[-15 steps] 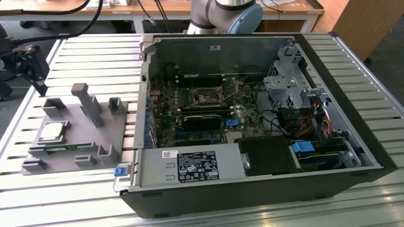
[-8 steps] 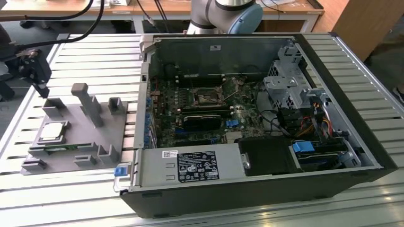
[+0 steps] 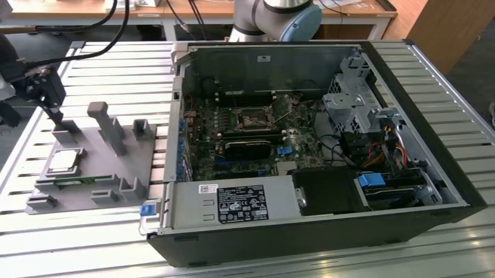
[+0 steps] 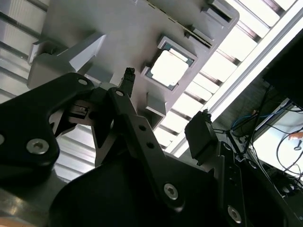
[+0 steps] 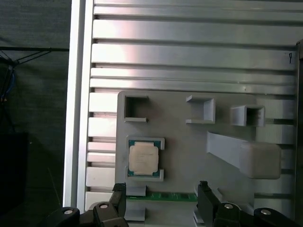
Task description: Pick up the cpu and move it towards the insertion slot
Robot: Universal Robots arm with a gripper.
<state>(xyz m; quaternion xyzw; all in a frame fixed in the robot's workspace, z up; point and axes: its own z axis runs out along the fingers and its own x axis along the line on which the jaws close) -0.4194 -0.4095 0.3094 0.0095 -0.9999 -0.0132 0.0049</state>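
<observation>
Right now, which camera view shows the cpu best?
The first wrist view: the cpu is seen square-on, unobstructed, seated in its recess on the grey tray. The second wrist view shows it at a slant, its top glaring bright; the exterior view shows it from farther off, at that view's left.

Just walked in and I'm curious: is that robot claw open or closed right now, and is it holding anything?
Gripper: open, holding nothing; the chip lies in its grey tray.

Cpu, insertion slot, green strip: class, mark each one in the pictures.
cpu [image 5: 143,158], first wrist view, centre of its silver top.
insertion slot [image 3: 253,120], exterior view, middle of the dark socket.
green strip [image 5: 165,196], first wrist view, middle of its length.
</observation>
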